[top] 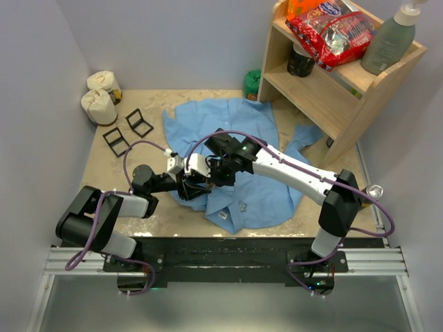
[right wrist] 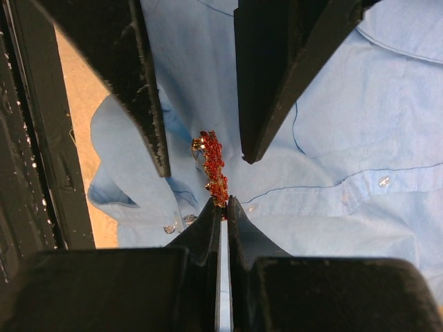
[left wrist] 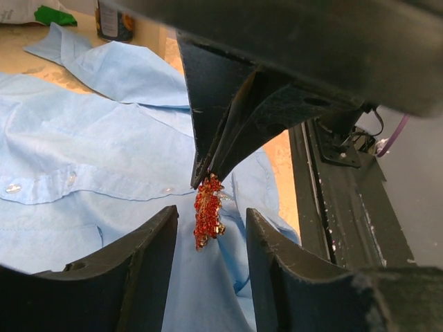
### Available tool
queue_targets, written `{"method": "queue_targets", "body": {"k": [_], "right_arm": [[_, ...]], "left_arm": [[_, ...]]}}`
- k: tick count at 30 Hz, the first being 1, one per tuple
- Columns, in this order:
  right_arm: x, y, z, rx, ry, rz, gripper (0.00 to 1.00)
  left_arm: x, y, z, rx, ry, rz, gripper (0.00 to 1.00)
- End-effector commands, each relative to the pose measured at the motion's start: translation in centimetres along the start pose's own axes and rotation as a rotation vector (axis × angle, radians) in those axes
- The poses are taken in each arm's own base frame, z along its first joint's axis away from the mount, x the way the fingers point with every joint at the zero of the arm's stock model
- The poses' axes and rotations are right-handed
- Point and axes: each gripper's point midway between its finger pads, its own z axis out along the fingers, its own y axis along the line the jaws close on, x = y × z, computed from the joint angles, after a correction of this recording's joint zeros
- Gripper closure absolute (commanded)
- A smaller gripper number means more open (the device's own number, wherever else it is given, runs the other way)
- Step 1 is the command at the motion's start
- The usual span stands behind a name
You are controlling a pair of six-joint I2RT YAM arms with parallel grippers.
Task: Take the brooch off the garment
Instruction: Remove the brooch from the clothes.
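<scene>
at the far left corner of the sandy counter (top: 149,104) sit two small cream cloth bags (top: 99,107), with two black wire stands (top: 128,131) just beside them. the large light-blue button-up shirt (top: 235,124) lies rumpled across the middle of the counter, with its collar toward the near edge. over its near-left part the left tool (left wrist: 211,221) stands open. it has one black finger on each side of the small red-beaded, gold-toned brooch (left wrist: 206,211), close but not touching. the brooch hangs in the air well above the cloth, and the right tool (right wrist: 223,202) is closed on one end of it, fingertips pinched together. at the far right corner stands a pale wooden shelf (top: 377,104).

the brooch looks light, small and knobbly, and its beads could slip or break under a hard squeeze. the better hold is probably across its metal body. the shirt is soft and will lift and stretch with any pull. it needs no holding down now that the brooch is off it.
</scene>
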Motion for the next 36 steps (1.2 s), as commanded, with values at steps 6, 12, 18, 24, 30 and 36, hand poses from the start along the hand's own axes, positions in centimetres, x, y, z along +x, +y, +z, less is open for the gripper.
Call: {"method": "queue_targets", "body": {"k": [6,12,18,24,30,36], "right_arm": [[-1.7,-0.3,-0.7,0.010,-0.064,0.000,1.00],[-1.9,0.0,-0.8,-0.009,-0.073,-0.001,1.00],[-2.3,0.9,-1.2,-0.070,-0.106,0.004,1.00],[-2.7,1.1,-1.7,-0.111,-0.138,0.019,1.00],[-2.9,1.1,-2.0,-0.127,-0.156,0.031,1.00],[-3.2,0.9,-2.1,-0.133,-0.165,0.035,1.00]], "left_arm": [[-7.2,-1.9,0.6,0.073,-0.208,0.358,0.48],[-7.5,-2.0,0.5,0.070,-0.222,0.354,0.48],[-8.2,-2.4,0.5,0.075,-0.234,0.406,0.44],[-8.8,-2.8,0.4,0.078,-0.242,0.446,0.44],[-8.4,-3.1,0.4,0.094,-0.223,0.456,0.48],[-7.8,-3.3,0.7,0.109,-0.203,0.454,0.55]]}}
